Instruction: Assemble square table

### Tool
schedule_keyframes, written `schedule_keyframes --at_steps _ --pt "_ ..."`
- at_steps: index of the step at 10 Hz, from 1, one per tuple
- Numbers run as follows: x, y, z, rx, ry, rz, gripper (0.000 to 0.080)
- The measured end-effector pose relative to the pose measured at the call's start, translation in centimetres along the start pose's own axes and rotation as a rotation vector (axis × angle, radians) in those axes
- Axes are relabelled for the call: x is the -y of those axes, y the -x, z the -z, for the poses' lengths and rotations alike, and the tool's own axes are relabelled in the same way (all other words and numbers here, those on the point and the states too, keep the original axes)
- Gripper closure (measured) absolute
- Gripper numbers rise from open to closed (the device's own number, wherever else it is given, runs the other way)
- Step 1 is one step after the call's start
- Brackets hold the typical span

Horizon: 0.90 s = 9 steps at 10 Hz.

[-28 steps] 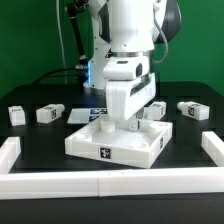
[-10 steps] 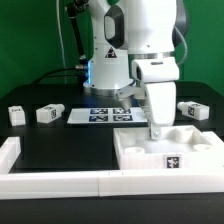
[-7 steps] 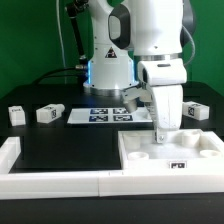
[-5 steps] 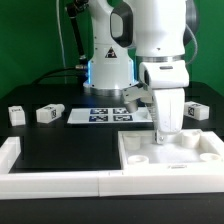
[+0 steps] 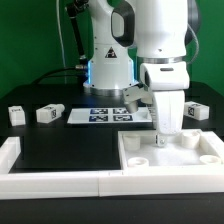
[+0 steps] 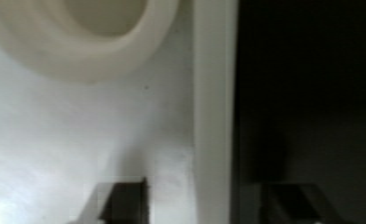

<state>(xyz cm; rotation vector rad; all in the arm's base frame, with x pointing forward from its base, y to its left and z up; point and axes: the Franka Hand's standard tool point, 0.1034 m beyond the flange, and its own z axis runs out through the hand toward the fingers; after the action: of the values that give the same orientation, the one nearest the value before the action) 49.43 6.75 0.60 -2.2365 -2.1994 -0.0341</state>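
The white square tabletop [image 5: 180, 157] lies in the front corner on the exterior view's right, against the border bars, with its rim up. My gripper [image 5: 168, 133] reaches down over its far rim. In the wrist view the rim [image 6: 214, 120] runs between my two fingers [image 6: 127, 203], with a gap on each side, so my gripper [image 6: 210, 203] is open and straddles it. A round leg socket [image 6: 95, 35] shows in the tray floor. Two white legs [image 5: 16, 114] [image 5: 50, 113] lie at the exterior view's left and one [image 5: 193, 110] at its right. The fourth leg is hidden.
The marker board [image 5: 98, 116] lies flat behind the middle of the table. A white border bar [image 5: 60, 183] runs along the front edge and another [image 5: 8, 151] stands at the exterior view's left. The robot base [image 5: 108, 60] rises at the back.
The tabletop slid with my gripper from the table's middle to the front corner at the exterior view's right. Its front tag dropped out of sight behind the bar. My gripper began to open in the last half second.
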Motion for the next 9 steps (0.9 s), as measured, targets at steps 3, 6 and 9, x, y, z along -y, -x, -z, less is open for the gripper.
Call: schedule_keyframes --at_steps 3,6,9 --pt "0.02 0.00 -0.03 0.000 -0.001 0.000 0.0202" --pt "0.04 0.01 -0.06 0.000 -0.001 0.000 0.0152" --pt "0.25 -0.11 0.84 0.004 0.007 -0.044 0.0151"
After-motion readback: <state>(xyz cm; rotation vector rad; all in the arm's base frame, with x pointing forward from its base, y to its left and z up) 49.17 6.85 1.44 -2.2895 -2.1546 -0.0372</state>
